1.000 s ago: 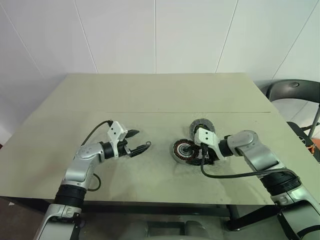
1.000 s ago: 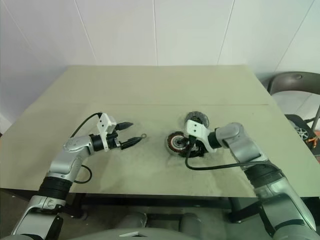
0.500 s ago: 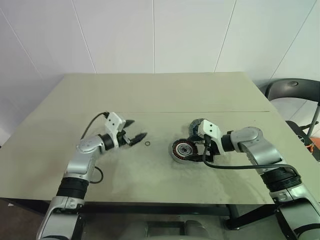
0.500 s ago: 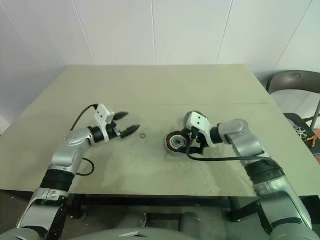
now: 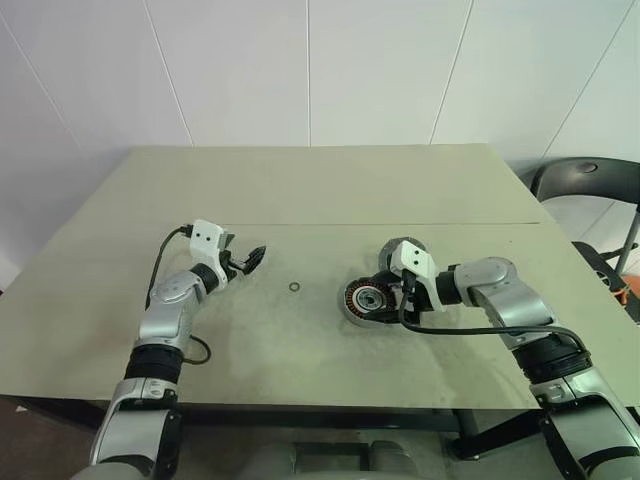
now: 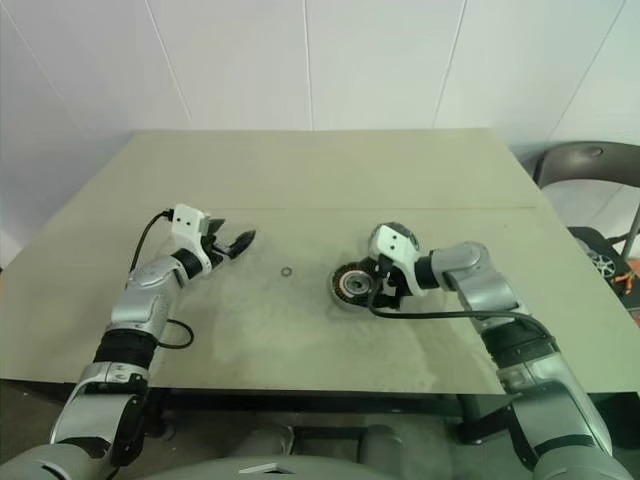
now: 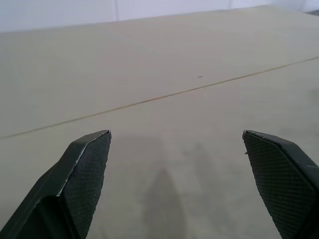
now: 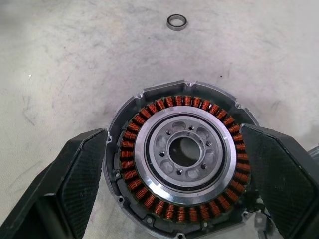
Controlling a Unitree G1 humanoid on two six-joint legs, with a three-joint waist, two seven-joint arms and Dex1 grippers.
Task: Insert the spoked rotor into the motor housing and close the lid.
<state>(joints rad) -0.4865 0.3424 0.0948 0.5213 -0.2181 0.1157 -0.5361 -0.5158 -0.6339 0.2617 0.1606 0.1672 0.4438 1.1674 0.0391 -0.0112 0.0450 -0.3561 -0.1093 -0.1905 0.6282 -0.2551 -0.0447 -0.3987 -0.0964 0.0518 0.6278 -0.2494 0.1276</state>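
While the motor housing [image 8: 182, 162] lies open-faced toward the surface's right edge, the right pincer [image 8: 182, 199] straddles it, fingers apart; the left pincer [image 5: 250, 260], also apart, hangs empty well away.

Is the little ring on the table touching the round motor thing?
Apart. In the right wrist view the small ring lies by itself, with a stretch of bare table between it and the motor housing.
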